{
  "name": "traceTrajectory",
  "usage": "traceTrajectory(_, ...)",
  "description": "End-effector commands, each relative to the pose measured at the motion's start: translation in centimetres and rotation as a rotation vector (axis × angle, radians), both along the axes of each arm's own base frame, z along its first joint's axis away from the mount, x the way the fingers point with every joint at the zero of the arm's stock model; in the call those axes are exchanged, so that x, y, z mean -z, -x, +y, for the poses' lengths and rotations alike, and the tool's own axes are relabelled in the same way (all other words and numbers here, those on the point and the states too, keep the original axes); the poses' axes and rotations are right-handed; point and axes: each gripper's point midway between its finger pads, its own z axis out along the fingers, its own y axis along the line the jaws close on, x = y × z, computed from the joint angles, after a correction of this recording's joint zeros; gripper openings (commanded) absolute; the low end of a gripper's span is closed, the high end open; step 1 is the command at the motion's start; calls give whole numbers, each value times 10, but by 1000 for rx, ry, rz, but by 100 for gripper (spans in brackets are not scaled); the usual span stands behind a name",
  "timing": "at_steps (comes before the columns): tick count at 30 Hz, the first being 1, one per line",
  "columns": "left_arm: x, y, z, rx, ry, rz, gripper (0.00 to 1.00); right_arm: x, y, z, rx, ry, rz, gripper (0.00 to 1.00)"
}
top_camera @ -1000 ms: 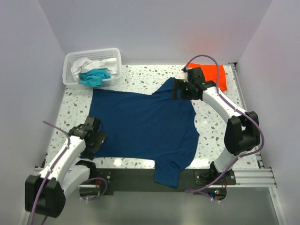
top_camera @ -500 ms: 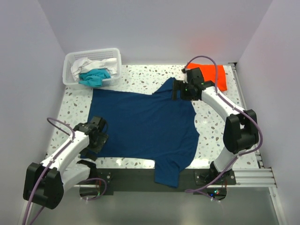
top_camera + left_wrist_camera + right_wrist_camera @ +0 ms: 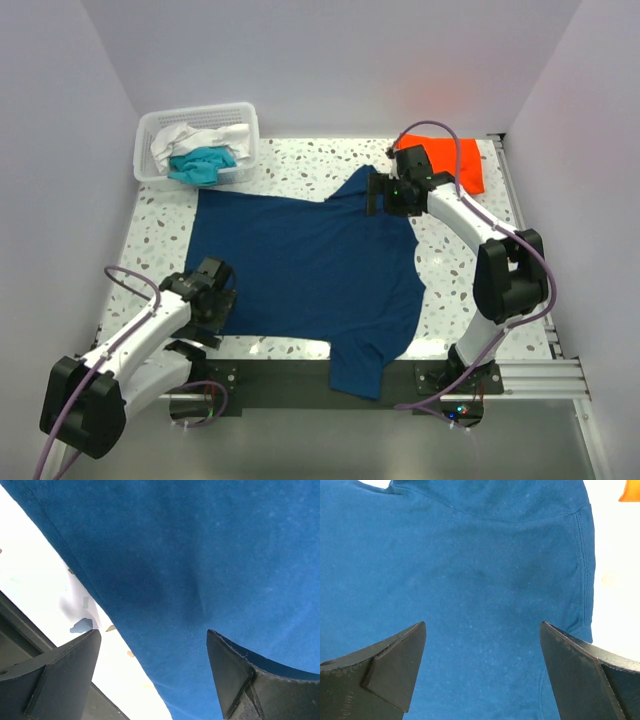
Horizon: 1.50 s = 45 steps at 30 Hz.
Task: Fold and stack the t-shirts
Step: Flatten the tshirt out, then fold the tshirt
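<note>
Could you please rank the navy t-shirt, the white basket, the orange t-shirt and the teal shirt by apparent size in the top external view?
1. navy t-shirt, spread flat
2. white basket
3. orange t-shirt, partly hidden by the right arm
4. teal shirt, bunched in the basket, so only partly visible

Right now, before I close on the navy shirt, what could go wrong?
1. The left gripper straddles the navy shirt's hem, partly over bare table; a thin bite may slip.
2. The near sleeve hangs past the table edge and could drag or snag during the fold.
3. The right gripper sits over flat cloth and may pinch little.
</note>
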Motion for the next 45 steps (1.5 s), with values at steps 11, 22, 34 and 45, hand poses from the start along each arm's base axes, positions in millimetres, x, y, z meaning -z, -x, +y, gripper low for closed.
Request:
traceTrajectory(11, 16, -13, 25, -133, -146, -39, 75, -29, -3, -4, -12, -1, -71, 99)
traceTrajectory(22, 9, -21, 52, -189, -246, -93, 58, -27, -4, -6, -14, 18, -68, 99)
traceTrajectory(34, 10, -21, 48, -141, -233, -79, 17, -28, 8, -7, -19, 14, -44, 99)
traceTrajectory(45, 8, -21, 41, -100, -200, -74, 0, -20, 160, 55, -334, 124, -19, 99)
